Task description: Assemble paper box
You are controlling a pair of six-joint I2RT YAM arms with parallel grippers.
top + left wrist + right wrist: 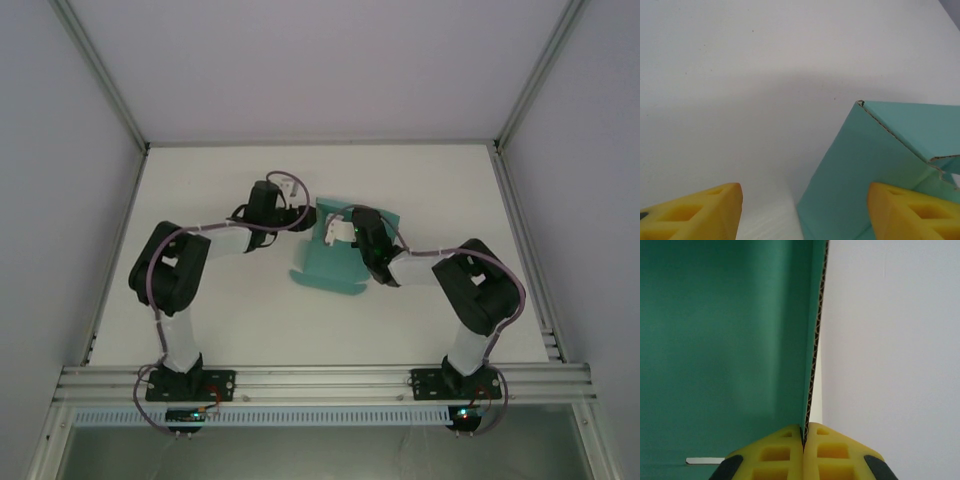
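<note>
Inspector: Desk (230, 320) condition, please.

Recorder: White and flat, enclosed by pale walls. An aluminium rail (320, 375) runs along the near edge and carries both arm bases.

Inspector: Arms?

Recorder: The left arm (175, 270) stands at the near left and bends right toward the middle. The right arm (470, 290) stands at the near right and bends left. Both wrists are near the middle of the desk, a little to the far side.

Inspector: Location of the paper box (335, 265)?

Recorder: Middle of the desk, between the two wrists. It is teal card, partly folded. From above, it spreads toward the near side, and its far part sits under the right wrist. The left wrist view shows a raised corner (860, 103) with a dashed crease running down from it.

Inspector: Right jaws?

Recorder: Closed on the box. The right wrist view shows their yellow pads (832, 455) pinching the raw corrugated edge (815, 340) of a standing wall. The teal face is on the left and bare desk on the right. A small white slot (704, 460) shows in the card beside the left-hand pad.

Inspector: Left jaws?

Recorder: Open, holding nothing. Their yellow pads (695, 212) stand well apart. The box wall reaches into the gap, close to the right-hand pad; I cannot tell whether they touch.
</note>
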